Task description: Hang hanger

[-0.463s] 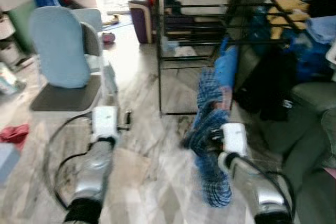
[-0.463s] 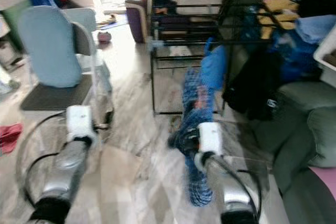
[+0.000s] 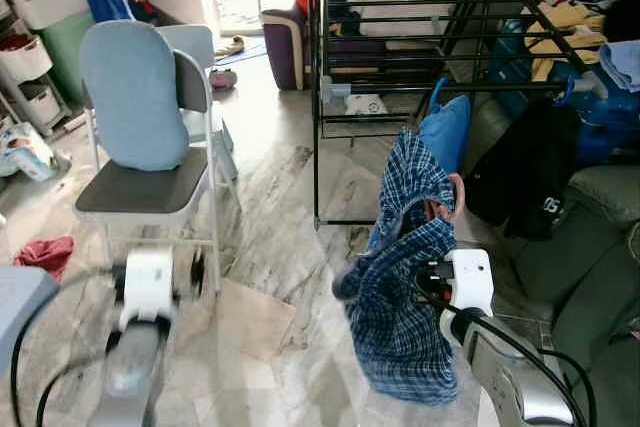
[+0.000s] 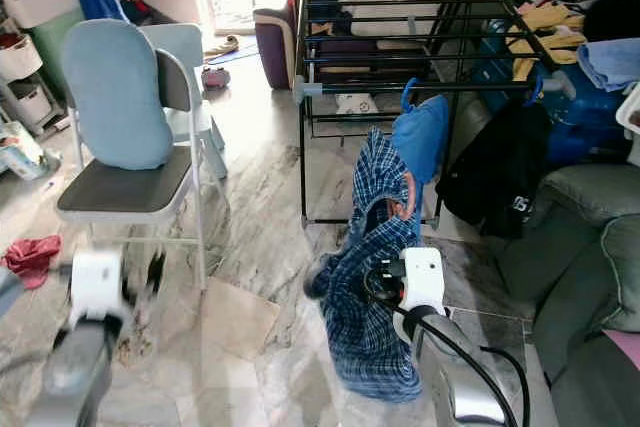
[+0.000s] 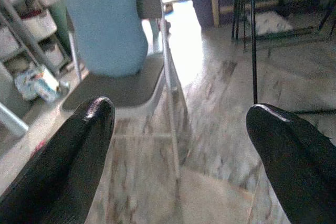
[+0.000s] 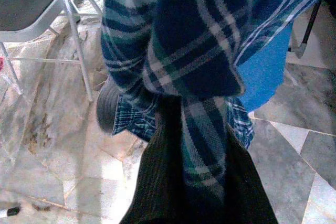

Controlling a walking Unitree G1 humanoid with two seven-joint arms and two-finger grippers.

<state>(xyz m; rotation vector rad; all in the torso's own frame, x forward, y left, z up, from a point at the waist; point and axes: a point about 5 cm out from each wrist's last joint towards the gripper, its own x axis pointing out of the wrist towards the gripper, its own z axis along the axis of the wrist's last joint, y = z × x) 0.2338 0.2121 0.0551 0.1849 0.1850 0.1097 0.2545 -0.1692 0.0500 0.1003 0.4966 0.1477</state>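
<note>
Hanger (image 3: 455, 197) with plaid shirt (image 3: 405, 297) clamped between right gripper (image 6: 202, 182) jaws.

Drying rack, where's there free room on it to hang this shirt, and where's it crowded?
The drying rack top bars look mostly bare. Its right side is crowded: a blue garment and black garment hang there. The right claw holds the plaid shirt below.

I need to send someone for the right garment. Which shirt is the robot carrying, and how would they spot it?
Start at the black drying rack. In front of it, the right gripper holds up a plaid shirt on a hanger. It is dark blue with white checks, unlike the plain blue cloth behind it.
</note>
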